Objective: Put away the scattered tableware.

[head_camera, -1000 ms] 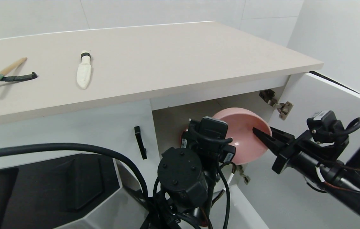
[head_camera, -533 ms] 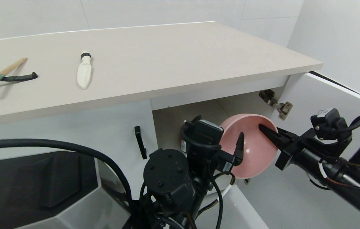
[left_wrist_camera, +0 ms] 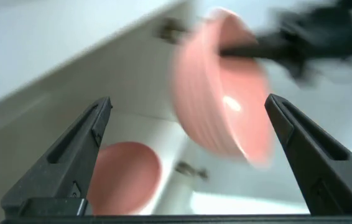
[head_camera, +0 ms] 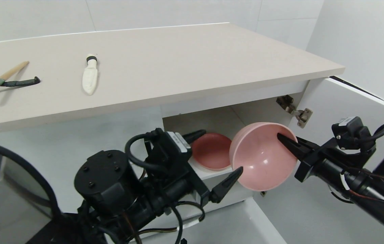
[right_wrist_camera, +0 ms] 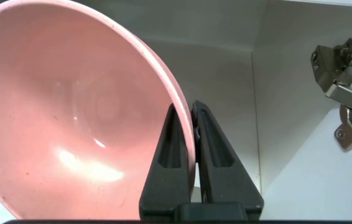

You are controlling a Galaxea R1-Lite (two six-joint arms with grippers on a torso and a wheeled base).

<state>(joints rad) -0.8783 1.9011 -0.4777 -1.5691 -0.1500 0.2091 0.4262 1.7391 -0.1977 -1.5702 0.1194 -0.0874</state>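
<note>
Bowl held at the cupboard mouth, one arm gripping, the other gaping.
Head view: right of centre we see the pink bowl (head_camera: 263, 157) tipped on edge before the open cabinet (head_camera: 260, 110), rim pinched tight by the right gripper (head_camera: 281, 138). At lower centre the left gripper (head_camera: 221, 150) is spread wide, holding nothing. A smaller pink dish (head_camera: 209, 154) lies on the shelf inside. Upper left, a white knife (head_camera: 89, 76) and crossed utensils (head_camera: 2, 81) lie on the countertop (head_camera: 178, 61). Left wrist view: we see the blurred bowl and the dish beyond the wide-apart fingers. Right wrist view: jaws clamp the rim, with a hinge (right_wrist_camera: 344, 93) beside.
</note>
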